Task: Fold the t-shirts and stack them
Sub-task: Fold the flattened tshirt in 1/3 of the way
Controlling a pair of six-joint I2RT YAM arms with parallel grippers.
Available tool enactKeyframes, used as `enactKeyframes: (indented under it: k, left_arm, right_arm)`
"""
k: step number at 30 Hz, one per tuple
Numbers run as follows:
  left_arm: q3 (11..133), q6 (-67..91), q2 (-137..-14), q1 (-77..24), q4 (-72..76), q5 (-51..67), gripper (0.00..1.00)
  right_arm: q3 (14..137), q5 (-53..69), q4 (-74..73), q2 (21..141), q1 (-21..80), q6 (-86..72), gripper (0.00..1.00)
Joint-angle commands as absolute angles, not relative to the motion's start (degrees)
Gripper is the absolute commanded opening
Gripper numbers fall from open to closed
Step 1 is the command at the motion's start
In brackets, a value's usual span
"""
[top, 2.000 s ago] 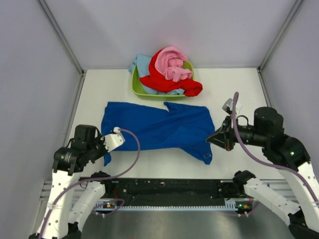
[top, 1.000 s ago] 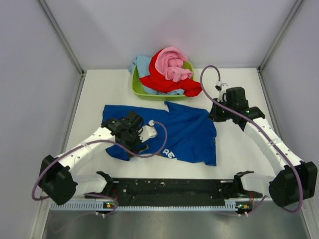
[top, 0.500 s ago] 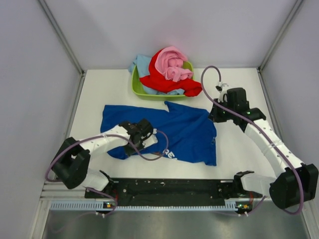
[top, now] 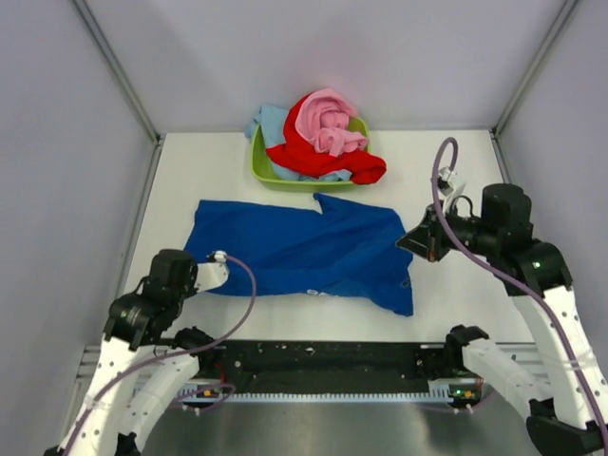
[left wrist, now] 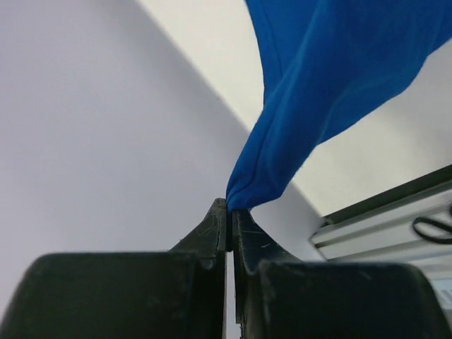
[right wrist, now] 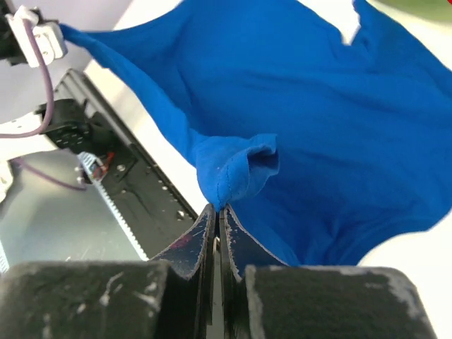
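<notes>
The royal blue t-shirt (top: 304, 245) hangs stretched between my two grippers above the middle of the table. My left gripper (top: 197, 273) is shut on its left corner; in the left wrist view the cloth (left wrist: 311, 92) rises from the closed gripper (left wrist: 229, 212). My right gripper (top: 410, 243) is shut on its right edge; in the right wrist view a bunched fold (right wrist: 233, 169) sits at the closed gripper (right wrist: 216, 210). Red (top: 313, 147), pink (top: 328, 122) and light blue (top: 266, 122) t-shirts are piled in the tub at the back.
The lime green tub (top: 261, 171) stands at the back centre of the white table (top: 456, 171). Grey walls close in left, right and behind. A black rail (top: 323, 361) runs along the near edge.
My left arm moved out to the left. The blue t-shirt went from lying spread out with its print showing to being held taut between both grippers.
</notes>
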State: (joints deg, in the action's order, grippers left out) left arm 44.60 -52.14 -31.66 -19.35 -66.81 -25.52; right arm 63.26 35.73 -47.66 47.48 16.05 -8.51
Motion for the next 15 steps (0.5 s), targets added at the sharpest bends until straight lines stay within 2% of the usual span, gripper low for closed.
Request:
enactKeyframes:
  k: [1, 6, 11, 15]
  left_arm:
    - [53.25, -61.08, -28.14, -18.9, -75.31, -30.76, 0.0]
    - [50.98, -62.67, -22.16, -18.9, -77.77, -33.84, 0.0]
    - [50.89, -59.59, -19.34, -18.9, -87.88, -26.99, 0.0]
    - [46.34, -61.79, -16.61, -18.9, -80.1, -26.8, 0.0]
  right_arm:
    - [69.34, 44.29, -53.69, 45.62, 16.0, -3.96, 0.0]
    - [70.84, 51.13, -55.54, 44.48, 16.0, -2.99, 0.0]
    - [66.37, 59.75, -56.25, 43.24, 16.08, -4.66, 0.0]
    - [60.22, 52.77, -53.89, 44.91, 16.08, -6.41, 0.0]
